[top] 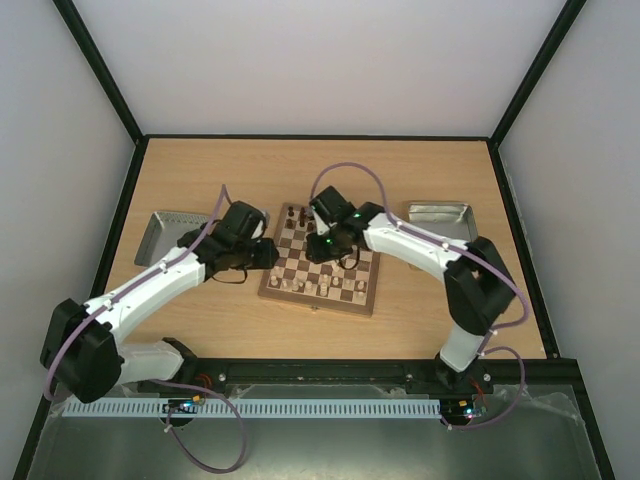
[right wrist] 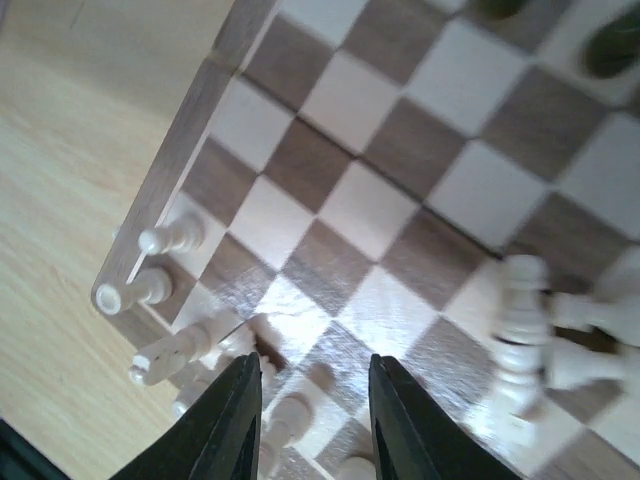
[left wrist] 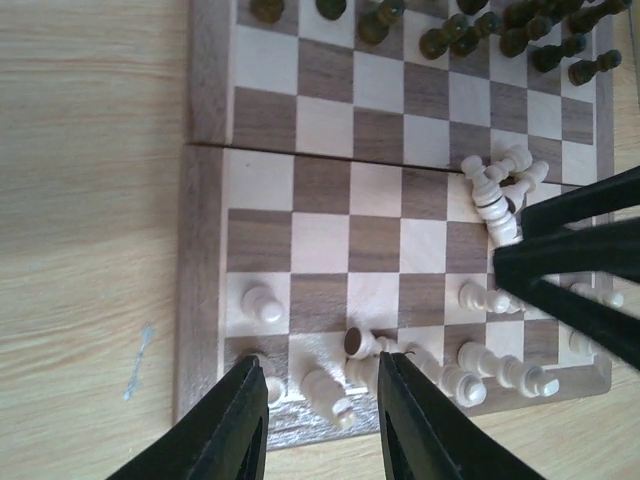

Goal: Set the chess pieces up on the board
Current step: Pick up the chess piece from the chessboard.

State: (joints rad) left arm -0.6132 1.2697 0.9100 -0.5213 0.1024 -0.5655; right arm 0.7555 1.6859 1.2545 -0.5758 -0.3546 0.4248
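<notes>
Left claw (left wrist: 317,368) open, gripping nothing | cream piece (left wrist: 330,392) lying between fingers | board (left wrist: 205,300) corner

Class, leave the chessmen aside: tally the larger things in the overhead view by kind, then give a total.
Robot arms: 2
Grey metal trays: 2
Chessboard: 1
Total: 5

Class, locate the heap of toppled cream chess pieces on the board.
In the left wrist view the heap lies on the board, right of centre, just above the right claw, with dark pieces farther up.
</notes>
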